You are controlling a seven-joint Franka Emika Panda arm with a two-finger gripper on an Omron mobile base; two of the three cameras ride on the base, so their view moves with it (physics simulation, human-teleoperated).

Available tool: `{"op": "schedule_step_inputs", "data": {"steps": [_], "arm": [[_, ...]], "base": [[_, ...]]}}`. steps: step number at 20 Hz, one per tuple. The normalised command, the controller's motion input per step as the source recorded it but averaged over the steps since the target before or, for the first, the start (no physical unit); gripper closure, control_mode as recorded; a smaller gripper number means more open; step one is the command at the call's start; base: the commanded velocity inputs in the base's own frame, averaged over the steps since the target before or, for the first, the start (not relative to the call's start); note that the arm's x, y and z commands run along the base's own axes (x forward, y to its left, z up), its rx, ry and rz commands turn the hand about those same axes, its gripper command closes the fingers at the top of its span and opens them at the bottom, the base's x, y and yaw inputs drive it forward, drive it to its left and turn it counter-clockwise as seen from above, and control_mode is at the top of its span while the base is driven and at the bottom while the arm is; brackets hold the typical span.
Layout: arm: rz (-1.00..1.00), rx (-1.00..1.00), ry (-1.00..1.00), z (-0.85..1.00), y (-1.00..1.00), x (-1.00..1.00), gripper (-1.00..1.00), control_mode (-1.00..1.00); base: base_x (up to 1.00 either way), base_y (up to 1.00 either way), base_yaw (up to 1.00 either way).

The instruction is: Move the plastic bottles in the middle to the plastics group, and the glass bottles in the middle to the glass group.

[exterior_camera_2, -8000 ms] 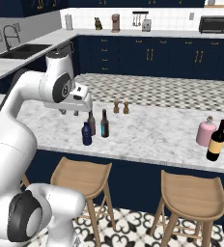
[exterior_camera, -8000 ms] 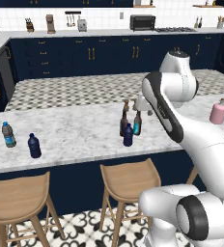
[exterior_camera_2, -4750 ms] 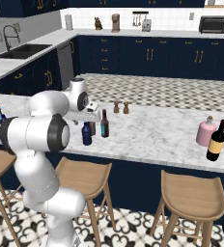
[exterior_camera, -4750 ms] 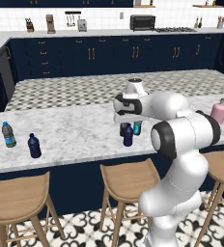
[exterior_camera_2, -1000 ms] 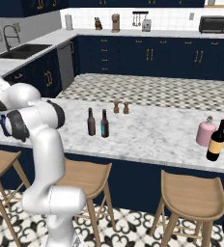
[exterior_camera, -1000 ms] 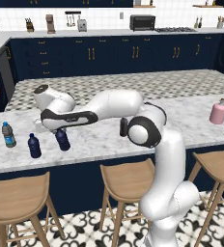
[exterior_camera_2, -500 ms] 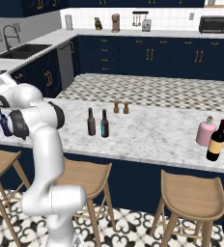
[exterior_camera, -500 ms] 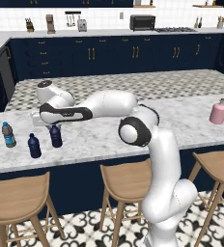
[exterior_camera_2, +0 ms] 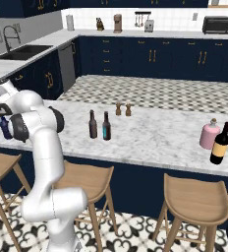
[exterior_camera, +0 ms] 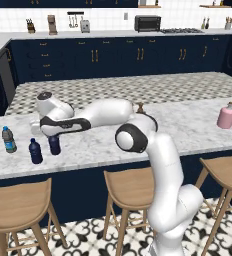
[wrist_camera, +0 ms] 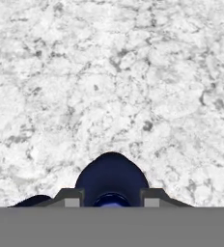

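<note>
Left base view: near the desk's left end stand a clear bottle with blue label [exterior_camera: 8, 139], a short navy bottle [exterior_camera: 35, 151] near the front edge, then a second navy bottle [exterior_camera: 54, 144] under the gripper [exterior_camera: 52, 136], jaws clamped on it. Two slim dark bottles [exterior_camera_2: 99, 125] wait mid-desk, a pink bottle [exterior_camera: 226, 116] at the right end. White marble desk [exterior_camera: 198, 125], navy cabinets behind, wooden stools [exterior_camera: 132, 184] in front. The arm stretches low leftward

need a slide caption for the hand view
End effector straddling a navy-blue plastic bottle, seen from above against the white marble counter.
</note>
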Motion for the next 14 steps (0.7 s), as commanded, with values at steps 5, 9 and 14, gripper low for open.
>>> {"op": "schedule_step_inputs", "data": {"steps": [5, 9, 14], "arm": [[0.0, 0.12, 0.0, -0.17, 0.32, 0.19, 1.0, -1.0], [0.0, 0.03, -0.02, -0.28, 0.13, 0.17, 1.0, -1.0], [-0.02, 0.0, -0.01, -0.39, -0.05, 0.12, 1.0, -1.0]], "base": [[0.0, 0.0, 0.0], [0.0, 0.0, 0.0], [0.0, 0.0, 0.0]]}}
